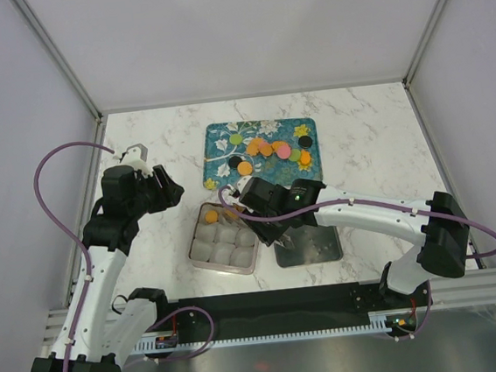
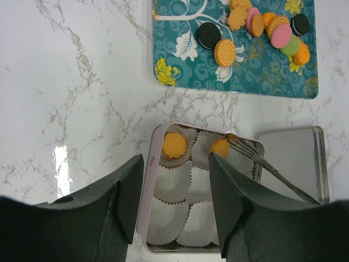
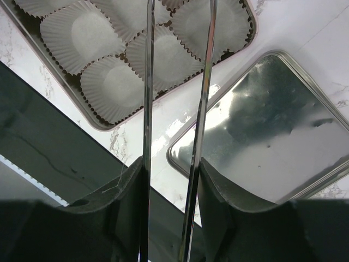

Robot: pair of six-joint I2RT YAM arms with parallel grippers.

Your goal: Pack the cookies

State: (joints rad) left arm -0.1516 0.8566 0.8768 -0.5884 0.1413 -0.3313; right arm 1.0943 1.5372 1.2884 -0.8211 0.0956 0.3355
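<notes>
Several cookies [image 1: 271, 149], orange, pink, green and black, lie on the teal flowered tray [image 1: 217, 140]; they show too in the left wrist view [image 2: 272, 27]. A pink tin box [image 2: 154, 180] holds white paper cups. One orange cookie [image 2: 174, 145] sits in the far-left cup. A second orange cookie [image 2: 220, 147] rests in the cup beside it, with the tips of metal tongs [image 2: 272, 172] at it. My right gripper [image 3: 170, 169] holds the tongs [image 3: 148, 109] over the box's near corner. My left gripper [image 2: 175, 164] hangs open above the bare table, left of the box, holding nothing.
The box's metal lid [image 1: 320, 245] lies upside down on the marble table, right of the box [image 1: 199, 243]. The black strip of the arm mount [image 1: 277, 302] runs along the near edge. White walls close the table in at the sides and the back.
</notes>
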